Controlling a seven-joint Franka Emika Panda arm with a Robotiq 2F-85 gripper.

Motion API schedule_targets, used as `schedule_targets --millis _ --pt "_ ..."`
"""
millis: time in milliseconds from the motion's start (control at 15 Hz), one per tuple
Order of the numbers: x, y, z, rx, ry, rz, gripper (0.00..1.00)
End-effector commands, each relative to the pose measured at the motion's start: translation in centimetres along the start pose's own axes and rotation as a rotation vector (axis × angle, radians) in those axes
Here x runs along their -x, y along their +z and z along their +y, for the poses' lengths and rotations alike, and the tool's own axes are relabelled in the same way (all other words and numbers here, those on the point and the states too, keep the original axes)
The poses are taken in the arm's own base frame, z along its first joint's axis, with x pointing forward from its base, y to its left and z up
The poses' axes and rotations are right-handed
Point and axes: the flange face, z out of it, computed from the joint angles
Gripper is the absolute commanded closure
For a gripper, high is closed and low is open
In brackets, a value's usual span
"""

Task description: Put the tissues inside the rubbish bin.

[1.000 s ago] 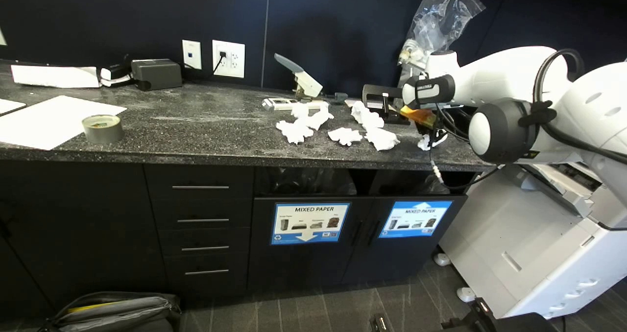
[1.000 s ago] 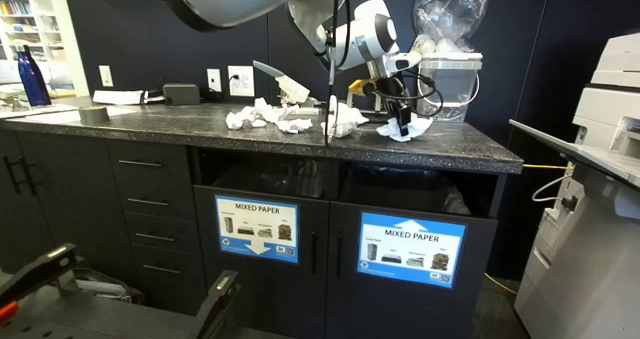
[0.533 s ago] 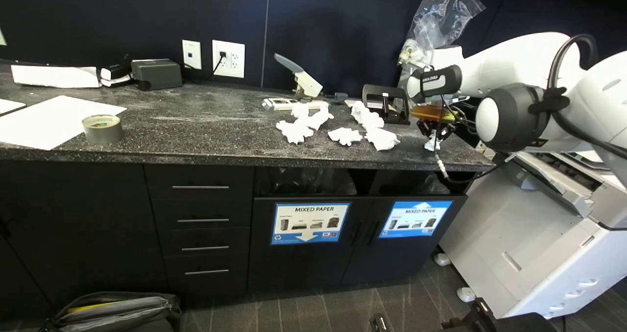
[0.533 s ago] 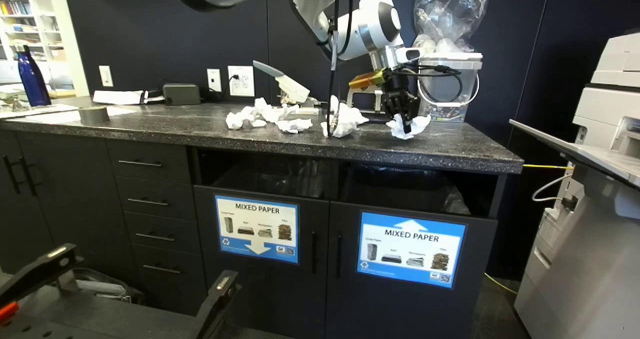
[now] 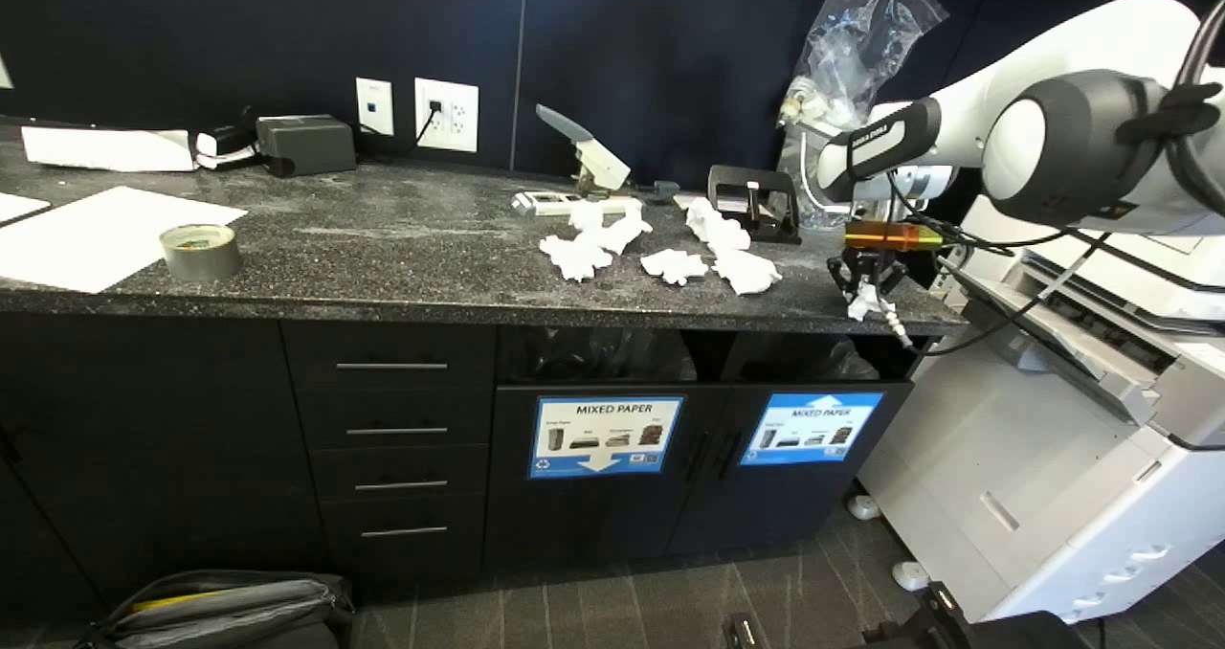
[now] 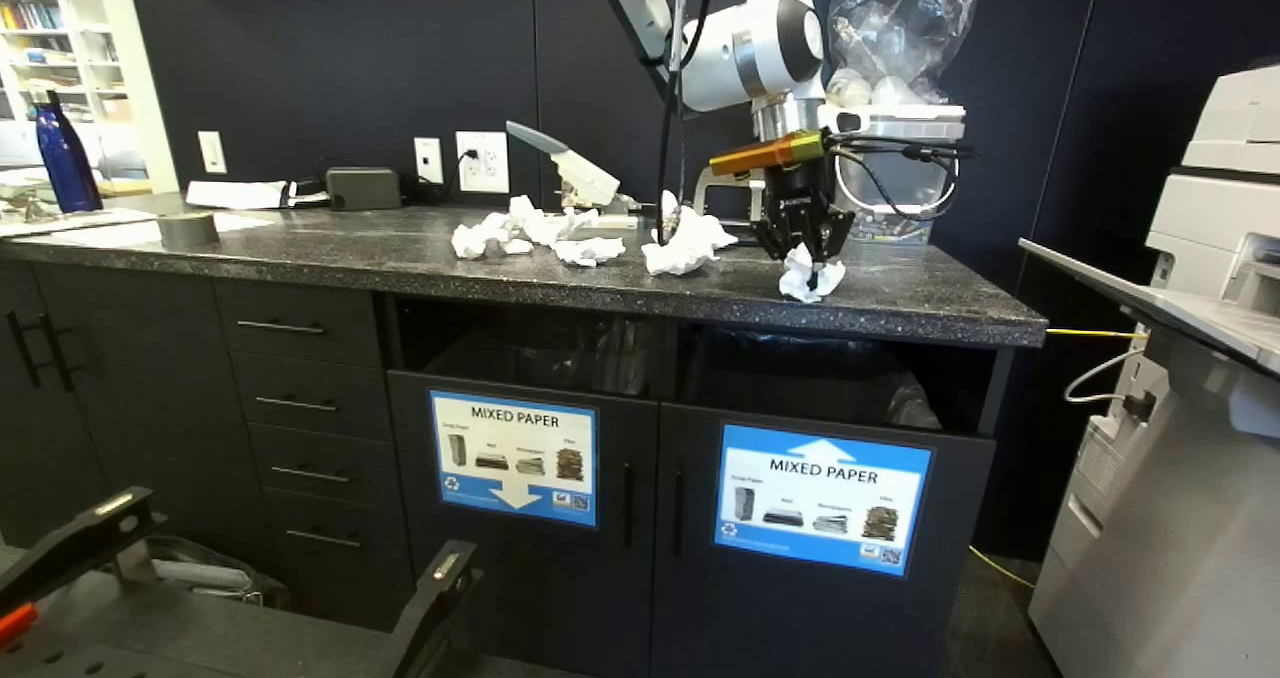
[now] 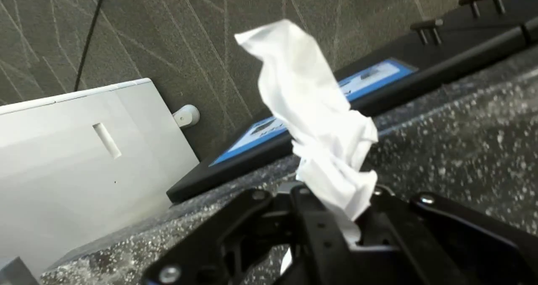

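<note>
Hand (image 6: 812, 270) grips a tissue (image 7: 317, 117) near the speckled counter edge (image 6: 900, 323), dark wall (image 5: 651, 65) behind.

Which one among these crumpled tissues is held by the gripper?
The rightmost tissue in both exterior views: only this one is pinched in the gripper; the other tissues lie on the counter.

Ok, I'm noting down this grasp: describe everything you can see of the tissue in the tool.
The tissue is white, crumpled and creased, thin like paper, with uneven edges. The tool is shut on it, pinching a small part while most juts out, narrow and bent. In both exterior views it is near the front edge of the counter; whether it touches that, I cannot tell.
</note>
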Motion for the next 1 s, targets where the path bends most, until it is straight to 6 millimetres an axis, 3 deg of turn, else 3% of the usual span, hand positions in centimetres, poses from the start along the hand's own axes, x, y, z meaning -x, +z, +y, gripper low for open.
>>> schedule_targets --millis 0,333,600,800,933 --pt "3.4 0.4 2.0 -0.05 -0.188 -0.068 0.85" --pt "7.8 3.8 4.8 -0.1 -0.443 -0.158 0.85" --pt "11.3 9.0 6.1 -0.198 -0.585 -0.078 0.85" --pt "14.7 13.3 6.0 -0.271 -0.654 0.019 0.85" --pt "15.8 15.3 5.3 -0.319 -0.689 0.097 0.86"
